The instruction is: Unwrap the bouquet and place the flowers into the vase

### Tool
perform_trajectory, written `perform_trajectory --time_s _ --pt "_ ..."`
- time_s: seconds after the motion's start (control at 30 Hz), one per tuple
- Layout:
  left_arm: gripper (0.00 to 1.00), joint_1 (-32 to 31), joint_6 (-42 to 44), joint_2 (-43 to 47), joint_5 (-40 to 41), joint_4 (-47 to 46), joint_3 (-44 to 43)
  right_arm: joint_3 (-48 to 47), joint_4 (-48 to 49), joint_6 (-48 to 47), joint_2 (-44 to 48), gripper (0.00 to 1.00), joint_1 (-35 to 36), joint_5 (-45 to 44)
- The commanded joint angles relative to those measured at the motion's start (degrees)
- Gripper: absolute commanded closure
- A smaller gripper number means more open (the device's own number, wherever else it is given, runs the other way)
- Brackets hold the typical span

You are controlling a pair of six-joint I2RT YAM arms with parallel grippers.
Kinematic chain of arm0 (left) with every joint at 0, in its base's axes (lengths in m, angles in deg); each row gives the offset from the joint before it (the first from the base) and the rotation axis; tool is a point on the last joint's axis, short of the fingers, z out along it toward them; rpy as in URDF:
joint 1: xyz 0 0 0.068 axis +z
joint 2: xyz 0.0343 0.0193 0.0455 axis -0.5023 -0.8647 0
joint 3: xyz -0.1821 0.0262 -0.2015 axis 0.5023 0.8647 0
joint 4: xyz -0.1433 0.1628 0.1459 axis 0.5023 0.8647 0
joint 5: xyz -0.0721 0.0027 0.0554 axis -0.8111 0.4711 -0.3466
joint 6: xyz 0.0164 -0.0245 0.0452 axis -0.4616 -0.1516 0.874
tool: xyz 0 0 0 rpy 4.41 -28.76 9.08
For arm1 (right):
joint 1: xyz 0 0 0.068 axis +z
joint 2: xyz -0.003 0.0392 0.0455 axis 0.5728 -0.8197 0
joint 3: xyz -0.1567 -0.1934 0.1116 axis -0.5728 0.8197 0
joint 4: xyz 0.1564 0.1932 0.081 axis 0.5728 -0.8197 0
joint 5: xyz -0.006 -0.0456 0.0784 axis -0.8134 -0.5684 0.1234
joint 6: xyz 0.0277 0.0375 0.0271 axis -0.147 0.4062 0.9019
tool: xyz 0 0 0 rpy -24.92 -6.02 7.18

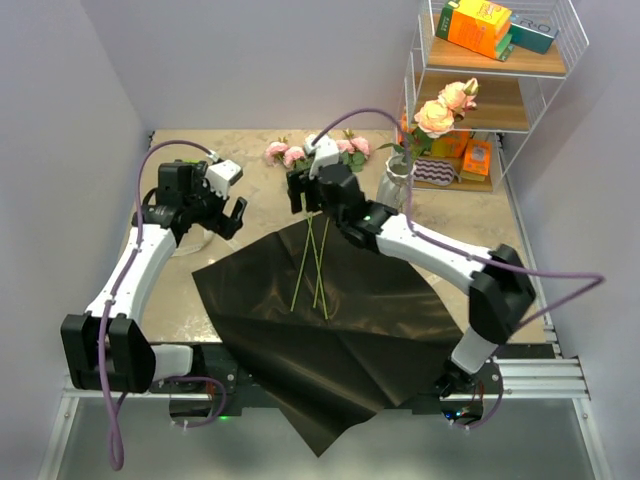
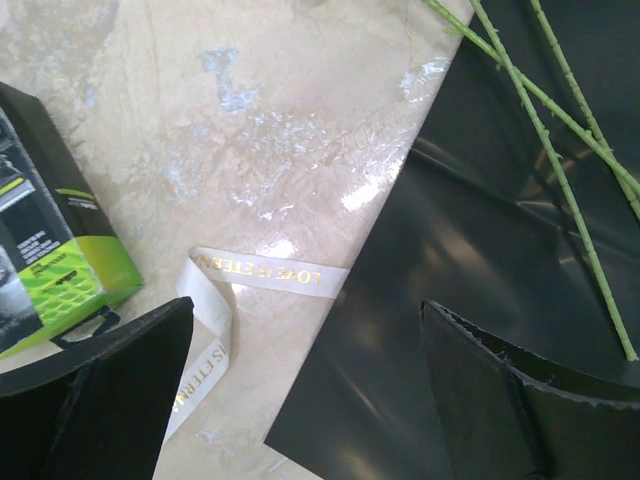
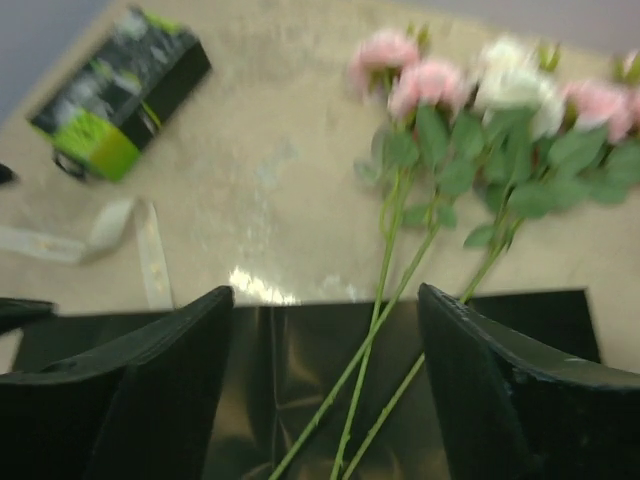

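Top external | rose stems were seen lying on black paper | left fingers were spread apart | right fingers were spread apart

Glossy black paper sheet lies on a shiny, smooth tabletop.

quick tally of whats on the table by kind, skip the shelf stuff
vase: 1
roses in the vase: 2
roses lying on the table: 5 in view (4 pink, 1 cream-white)
black paper sheet: 1
ribbon: 1
green and black box: 1
total: 11
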Motion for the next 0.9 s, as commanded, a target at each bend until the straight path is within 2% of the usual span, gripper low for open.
perform_trajectory --time_s 0.0,0.03,0.07,0.33,0.47,0.6,0.87 --pt "0.01 0.48 -0.56 5.15 1.34 -3.94 0.5 -2.66 -5.61 7.82 -6.17 0.3 -0.03 1.9" --pt "0.01 0.48 -0.21 5.24 1.25 -3.07 0.07 -2.92 -5.61 8.26 -7.22 0.37 -0.03 1.11" --pt "0.01 0.48 0.14 5.16 1.33 -2.53 -0.11 -3.45 -6.05 9.05 -9.23 0.39 -0.03 -0.64" --pt "0.01 0.48 0.5 6.21 1.6 -4.02 2.61 -12.14 -12.02 13.36 -20.58 0.39 -0.11 -9.88" --pt "0.01 0.48 1.55 5.42 1.34 -2.71 1.91 -12.68 -9.4 14.5 -23.31 0.4 -0.55 -10.33" --pt "0.05 0.48 2.96 7.09 0.81 -2.88 2.69 -12.68 -7.73 15.74 -24.55 0.44 -2.13 -9.62" --pt "0.05 0.48 4.36 8.58 0.02 -2.88 4.45 -13.56 -6.49 16.26 -27.0 0.46 -4.51 -9.27"
